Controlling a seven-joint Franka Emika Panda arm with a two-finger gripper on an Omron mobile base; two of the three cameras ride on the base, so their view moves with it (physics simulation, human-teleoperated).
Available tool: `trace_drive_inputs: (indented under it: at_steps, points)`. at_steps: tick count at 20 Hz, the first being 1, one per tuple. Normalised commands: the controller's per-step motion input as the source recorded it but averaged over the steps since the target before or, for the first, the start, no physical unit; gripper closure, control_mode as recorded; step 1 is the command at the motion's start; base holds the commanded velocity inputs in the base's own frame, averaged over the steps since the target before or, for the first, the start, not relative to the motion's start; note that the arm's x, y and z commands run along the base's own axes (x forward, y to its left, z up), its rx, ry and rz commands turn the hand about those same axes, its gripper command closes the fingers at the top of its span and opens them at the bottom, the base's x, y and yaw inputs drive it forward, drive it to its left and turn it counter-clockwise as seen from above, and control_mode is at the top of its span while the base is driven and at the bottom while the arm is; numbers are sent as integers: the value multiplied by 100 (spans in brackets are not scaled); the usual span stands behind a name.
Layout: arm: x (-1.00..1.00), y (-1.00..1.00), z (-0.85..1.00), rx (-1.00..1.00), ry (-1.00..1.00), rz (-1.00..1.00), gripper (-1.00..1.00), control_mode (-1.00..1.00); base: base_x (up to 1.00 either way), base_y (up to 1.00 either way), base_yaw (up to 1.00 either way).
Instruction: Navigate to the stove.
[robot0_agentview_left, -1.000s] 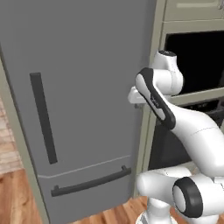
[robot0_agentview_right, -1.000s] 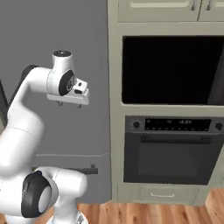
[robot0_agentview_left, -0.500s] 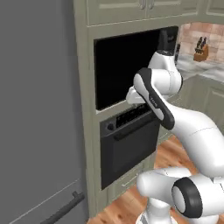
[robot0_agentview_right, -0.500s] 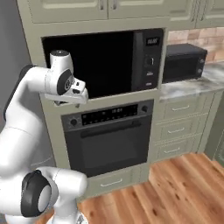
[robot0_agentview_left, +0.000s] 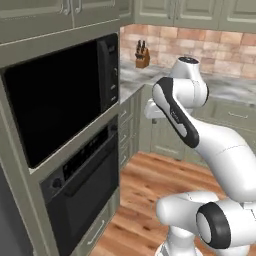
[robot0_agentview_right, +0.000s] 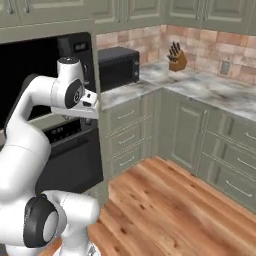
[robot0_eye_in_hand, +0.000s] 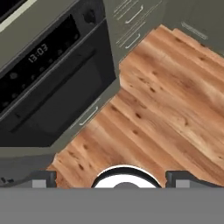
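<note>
The two-finger gripper (robot0_eye_in_hand: 110, 178) is held with its jaws spread wide and empty above the brown wood-plank floor (robot0_eye_in_hand: 166, 96), beside the black built-in wall oven (robot0_eye_in_hand: 48, 87). A black box-shaped microwave (robot0_agentview_right: 118, 66) is seen on the grey marbled counter (robot0_agentview_right: 200, 90).

White arm (robot0_agentview_left: 200, 135) folded high, elbow up (wrist bent downward), jaws wide apart, empty.

- We see a black wall oven (robot0_agentview_left: 82, 192) set in grey-green cabinets (robot0_agentview_right: 190, 135), with a dark glass unit (robot0_agentview_left: 55, 100) above it.
- The floor (robot0_eye_in_hand: 166, 96) is warm wood planks.
- A marble bench (robot0_agentview_right: 210, 90) turns the corner under a brick wall (robot0_agentview_right: 210, 47).
- On the bench stand a microwave (robot0_agentview_right: 117, 67) and a knife block (robot0_agentview_right: 176, 57).
- Upper cabinets (robot0_agentview_left: 200, 12) run along the top.
</note>
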Motion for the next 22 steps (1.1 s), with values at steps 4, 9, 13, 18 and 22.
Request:
trace_drive_inputs:
  at_steps: [4,9,13,18,22]
  points:
    - [0,0,0,0,0,0,-100,100,0,-66,-66]
    - [0,0,0,0,0,0,-100,100,8,-58,-73]
    - [0,0,0,0,0,0,-100,100,31,-44,-71]
    - [0,0,0,0,0,0,-100,100,92,7,-39]
    - [0,0,0,0,0,0,-100,100,100,2,-21]
